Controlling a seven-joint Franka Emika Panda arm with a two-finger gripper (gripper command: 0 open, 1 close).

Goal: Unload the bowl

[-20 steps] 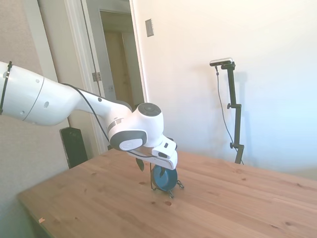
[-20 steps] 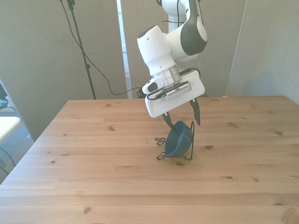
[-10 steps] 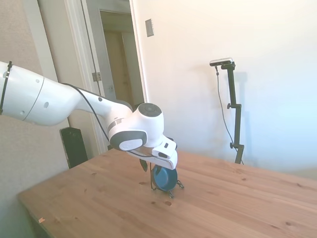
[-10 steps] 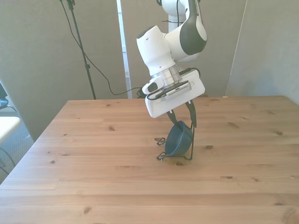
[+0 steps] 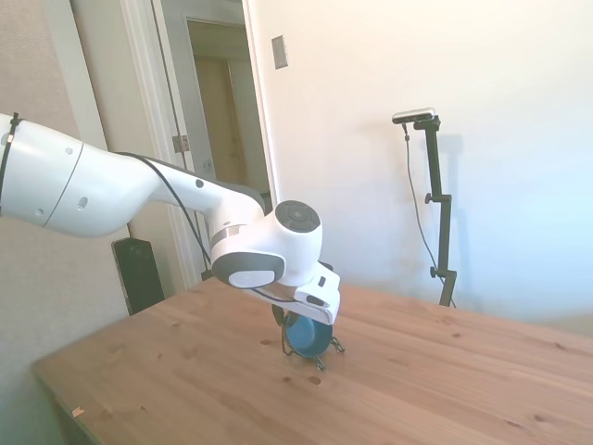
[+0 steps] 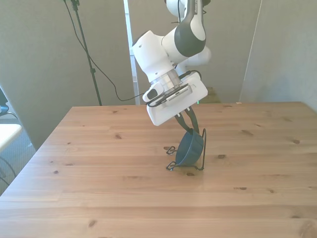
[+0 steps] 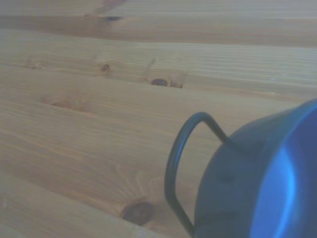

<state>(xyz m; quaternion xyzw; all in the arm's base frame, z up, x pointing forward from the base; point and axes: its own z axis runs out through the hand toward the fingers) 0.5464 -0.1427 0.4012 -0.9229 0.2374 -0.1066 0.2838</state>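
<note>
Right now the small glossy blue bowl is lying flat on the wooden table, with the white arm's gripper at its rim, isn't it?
Not quite. The small glossy blue bowl is propped on edge in the thin black wire stand, not flat on the wooden table. The front view shows this. The white arm's gripper is indeed at its rim.

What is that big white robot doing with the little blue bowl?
The robot's gripper has reached down to a blue bowl that sits tilted on its side in a thin black wire stand on the wooden table. Its fingers are closed together at the bowl's upper rim. The bowl is still resting in the stand, so it has not been lifted out yet.
</note>
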